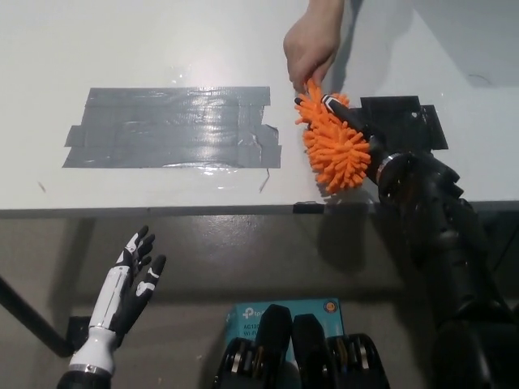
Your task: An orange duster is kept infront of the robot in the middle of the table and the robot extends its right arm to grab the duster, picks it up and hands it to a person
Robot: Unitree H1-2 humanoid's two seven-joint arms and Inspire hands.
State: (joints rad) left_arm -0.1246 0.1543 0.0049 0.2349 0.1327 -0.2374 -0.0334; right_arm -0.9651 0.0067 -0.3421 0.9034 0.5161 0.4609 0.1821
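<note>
Right hand (357,130) clenched around orange duster (334,146), handle offered up to person's hand (310,44) for handover above desk (162,49); left hand (130,288) released, resting low

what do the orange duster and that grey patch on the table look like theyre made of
Orange duster: soft chenille or microfibre by the look, a matte head of stubby noodle-like strands; its handle is hidden by the person's hand. Grey patch: probably duct tape, overlapping strips with wrinkles and a glossy sheen.
</note>
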